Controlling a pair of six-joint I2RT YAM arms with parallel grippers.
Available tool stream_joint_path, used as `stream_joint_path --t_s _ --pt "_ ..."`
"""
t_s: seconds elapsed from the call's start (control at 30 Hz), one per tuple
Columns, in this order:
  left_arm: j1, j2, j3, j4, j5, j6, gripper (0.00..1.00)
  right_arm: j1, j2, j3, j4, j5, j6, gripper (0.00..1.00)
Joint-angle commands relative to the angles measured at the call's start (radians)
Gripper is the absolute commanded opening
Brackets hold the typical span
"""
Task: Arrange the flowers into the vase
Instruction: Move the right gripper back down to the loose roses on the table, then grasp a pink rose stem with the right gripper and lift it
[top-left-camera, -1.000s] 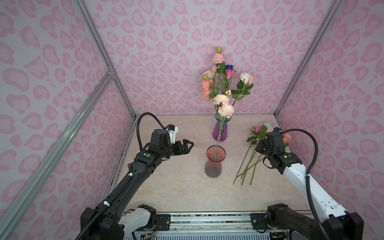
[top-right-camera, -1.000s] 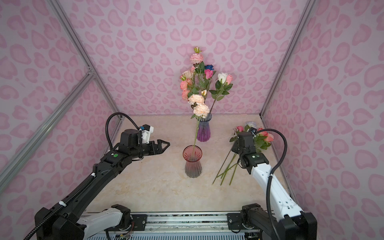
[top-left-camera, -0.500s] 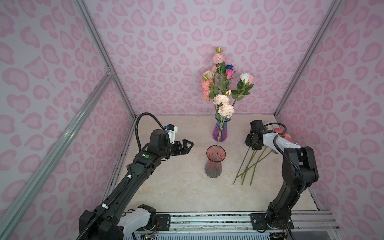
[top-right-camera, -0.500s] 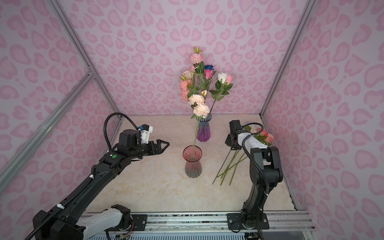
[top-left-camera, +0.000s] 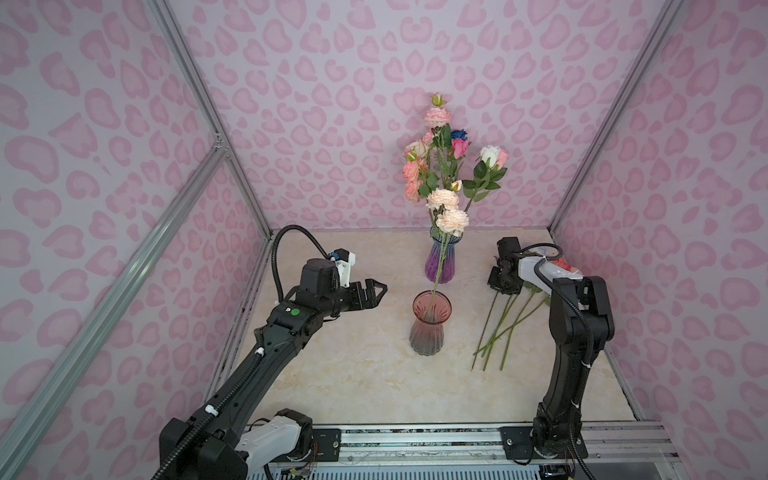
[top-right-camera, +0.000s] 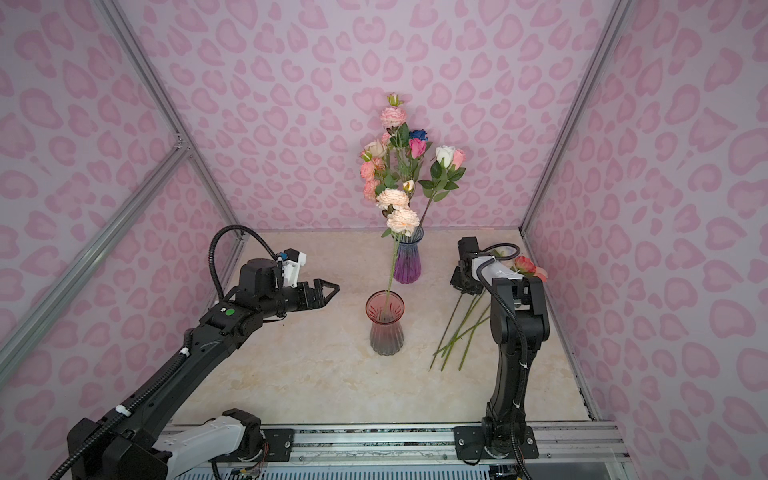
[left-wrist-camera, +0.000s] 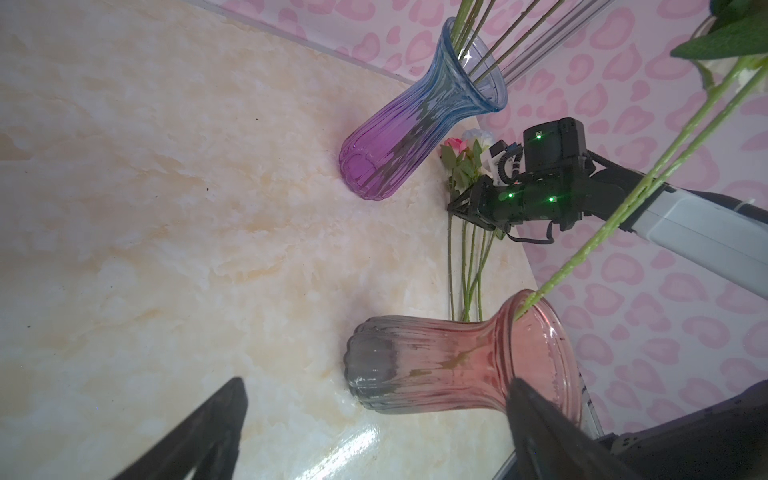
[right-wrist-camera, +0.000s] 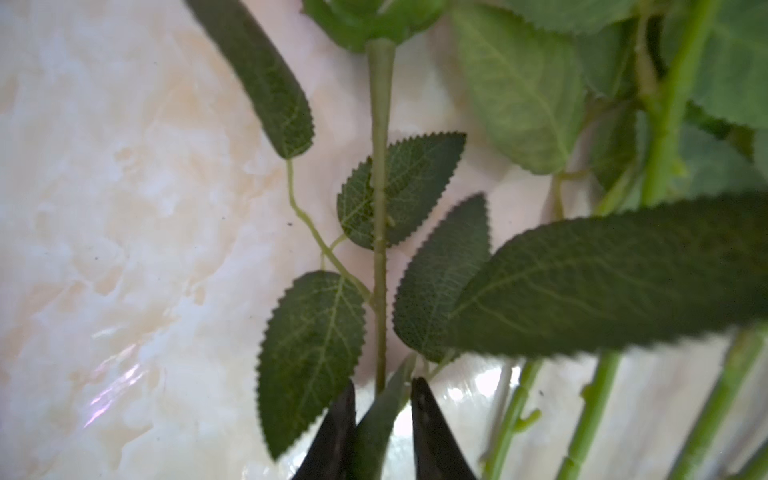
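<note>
Shows the left end effector (top-left-camera: 379, 293) spread wide above the desk (top-left-camera: 353, 374), near the red vase (top-left-camera: 430, 328) holding one peach flower (top-left-camera: 453, 220). Finds most flowers (top-left-camera: 440, 166) standing in the purple vase (top-left-camera: 440, 262) at the back, the loose flowers (top-left-camera: 505, 328) lying on the desk right of the red vase. Sets the right end effector (right-wrist-camera: 382, 419) narrowly astride one loose stem (right-wrist-camera: 379, 249); cannot tell whether clamped.

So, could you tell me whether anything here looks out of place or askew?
Nothing is spilled or broken, and both vases stand upright. The red vase holds just one stem, which leans toward the purple vase, and several loose flowers lie flat on the table to its right.
</note>
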Motion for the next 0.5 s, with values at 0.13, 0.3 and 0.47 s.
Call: stream_joint_path --t_s 0.13,0.3,0.47 --pt "0.001 -0.01 0.003 0.012 0.01 0.004 0.98 0.004 0.026 -0.022 -0.022 0.011 -0.013 0.17" --pt "0.001 -0.01 0.005 0.014 0.017 0.002 0.98 0.005 0.014 -0.04 -0.011 0.008 -0.022 0.06" --pt "0.001 -0.012 0.003 0.014 0.01 0.004 0.98 0.011 -0.107 -0.099 0.034 0.018 -0.007 0.01"
